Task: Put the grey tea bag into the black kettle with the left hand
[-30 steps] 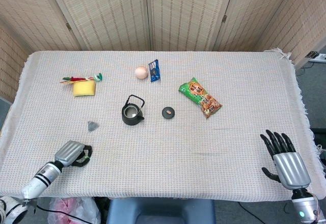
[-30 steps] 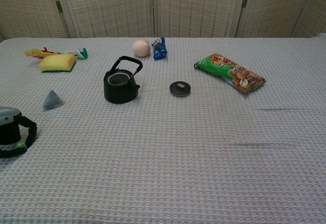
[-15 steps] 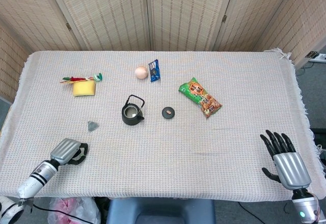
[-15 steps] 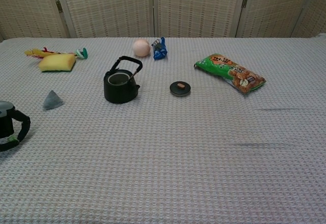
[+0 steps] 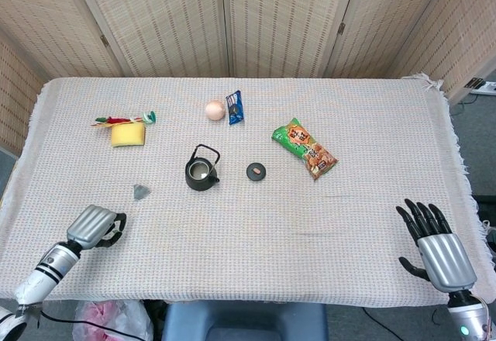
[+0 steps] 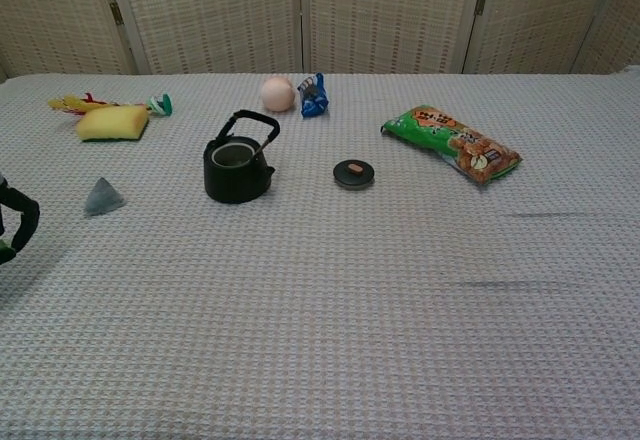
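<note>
One grey tea bag [image 5: 140, 192] lies just beyond the empty, curled left hand [image 5: 94, 226].

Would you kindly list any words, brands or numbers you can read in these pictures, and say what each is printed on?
None can be read.
Green snack packet: has printing, too small and blurred to make out.
Blue wrapper: light markings, illegible.
Black kettle, its lid and the grey tea bag: no lettering visible.

matt black kettle [image 5: 201, 173], woven tablecloth [image 5: 349, 124]
</note>
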Controlling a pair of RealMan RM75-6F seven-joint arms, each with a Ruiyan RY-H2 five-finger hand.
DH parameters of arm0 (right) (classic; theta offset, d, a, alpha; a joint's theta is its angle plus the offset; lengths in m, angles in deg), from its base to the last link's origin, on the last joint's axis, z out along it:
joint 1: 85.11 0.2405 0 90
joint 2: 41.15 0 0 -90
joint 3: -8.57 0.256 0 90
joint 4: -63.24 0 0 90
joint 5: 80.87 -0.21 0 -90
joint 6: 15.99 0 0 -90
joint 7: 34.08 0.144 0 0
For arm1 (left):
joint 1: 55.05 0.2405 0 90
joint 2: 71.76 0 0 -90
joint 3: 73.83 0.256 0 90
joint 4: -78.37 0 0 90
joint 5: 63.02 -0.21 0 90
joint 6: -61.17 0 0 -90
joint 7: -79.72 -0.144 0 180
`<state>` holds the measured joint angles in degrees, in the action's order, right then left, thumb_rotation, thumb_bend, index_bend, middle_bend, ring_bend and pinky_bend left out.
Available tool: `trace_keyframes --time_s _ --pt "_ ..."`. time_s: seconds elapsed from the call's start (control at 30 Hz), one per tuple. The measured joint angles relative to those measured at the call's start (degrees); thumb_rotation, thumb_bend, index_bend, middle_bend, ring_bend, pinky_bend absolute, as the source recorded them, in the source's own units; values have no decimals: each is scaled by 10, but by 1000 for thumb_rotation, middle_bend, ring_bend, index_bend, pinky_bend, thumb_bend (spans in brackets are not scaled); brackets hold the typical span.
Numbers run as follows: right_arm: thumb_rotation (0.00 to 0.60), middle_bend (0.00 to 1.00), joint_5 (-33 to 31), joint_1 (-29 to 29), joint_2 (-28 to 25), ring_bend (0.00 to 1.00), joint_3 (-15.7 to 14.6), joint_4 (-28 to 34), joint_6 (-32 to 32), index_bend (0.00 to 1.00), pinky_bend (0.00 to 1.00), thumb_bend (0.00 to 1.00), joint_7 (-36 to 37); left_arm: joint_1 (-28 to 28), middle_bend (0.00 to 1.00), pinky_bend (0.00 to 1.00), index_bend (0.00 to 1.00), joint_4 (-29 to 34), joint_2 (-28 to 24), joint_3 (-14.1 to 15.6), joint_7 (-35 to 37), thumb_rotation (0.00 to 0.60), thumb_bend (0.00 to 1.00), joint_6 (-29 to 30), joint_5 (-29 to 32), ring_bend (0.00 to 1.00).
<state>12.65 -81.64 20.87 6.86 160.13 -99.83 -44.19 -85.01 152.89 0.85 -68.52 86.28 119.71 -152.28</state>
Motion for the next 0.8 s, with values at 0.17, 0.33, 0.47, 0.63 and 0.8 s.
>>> trace_keyframes --time_s 0.17,0.33,0.47,0.63,0.8 --pt "600 0 12 -2 -6 0 -4 -2 -7 0 0 117 18 -3 1000 1000 603 68 -34 -16 -72 600 469 0 22 982" --pt "600 0 16 -1 -12 0 -6 -3 -7 0 0 117 33 -12 1000 1000 600 127 -64 -32 -137 600 469 -12 49 982" --pt "600 0 16 1 -16 0 -7 -5 -3 0 0 116 43 -24 1000 1000 597 169 -86 -46 -191 600 469 -27 73 982" --pt "600 0 13 5 -21 0 -7 -6 4 0 0 117 56 -43 1000 1000 596 214 -108 -61 -258 600 469 -45 104 981" --pt "600 0 12 6 -26 0 -7 -6 5 0 0 117 69 -63 1000 1000 596 261 -128 -77 -331 600 469 -58 146 981"
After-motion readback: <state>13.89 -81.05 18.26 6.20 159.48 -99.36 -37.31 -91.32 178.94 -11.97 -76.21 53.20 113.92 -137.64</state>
